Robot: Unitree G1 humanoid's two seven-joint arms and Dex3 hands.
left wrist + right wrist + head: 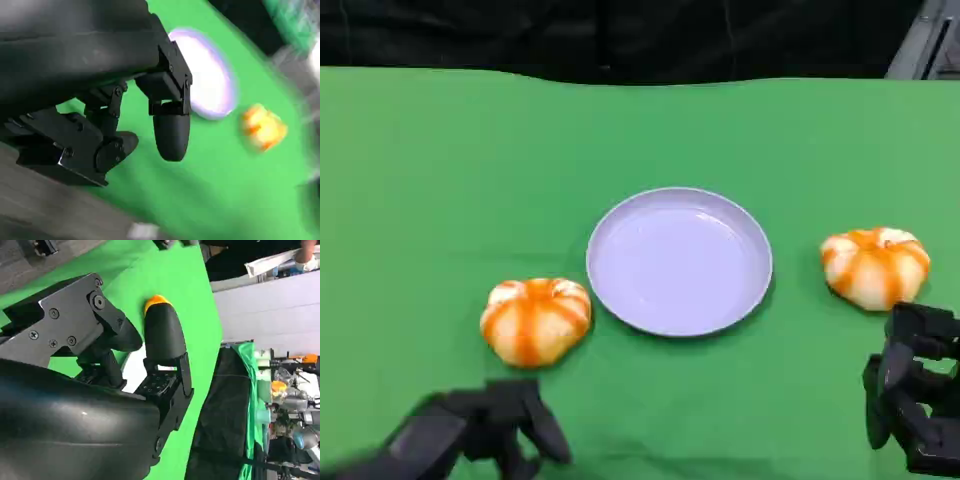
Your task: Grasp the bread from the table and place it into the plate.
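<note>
Both hands hover empty, fingers apart: left hand (480, 432), right hand (910, 390).

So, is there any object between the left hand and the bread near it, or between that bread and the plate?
Nothing visible. Only bare green cloth lies between the left hand and the left bread, and between that bread and the plate.
</note>
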